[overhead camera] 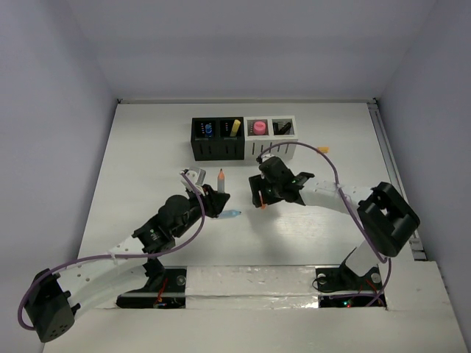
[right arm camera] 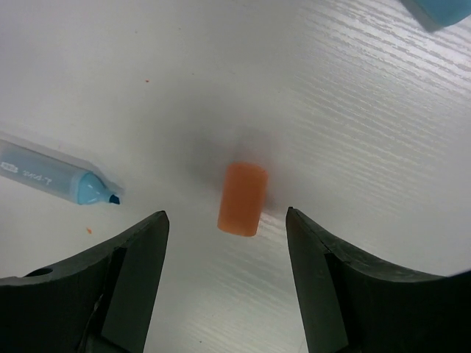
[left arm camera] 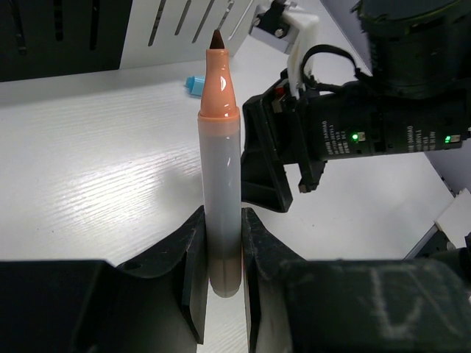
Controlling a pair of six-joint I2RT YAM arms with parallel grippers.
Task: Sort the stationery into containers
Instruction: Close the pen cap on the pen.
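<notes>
White worktop boxed in by plain pale walls.
The worktop is matt white with a fine wood grain that shows in the wrist views. Grey-lilac walls close it at the back, left and right. A metal rail runs along its right edge. The light is soft and even.

- table: white, fine wood-grain texture, faint sheen
- marker: frosted plastic barrel, smooth, semi-gloss
- orange cap: smooth matt plastic
- right gripper: black matt plastic fingers
- highlighter: translucent blue plastic
</notes>
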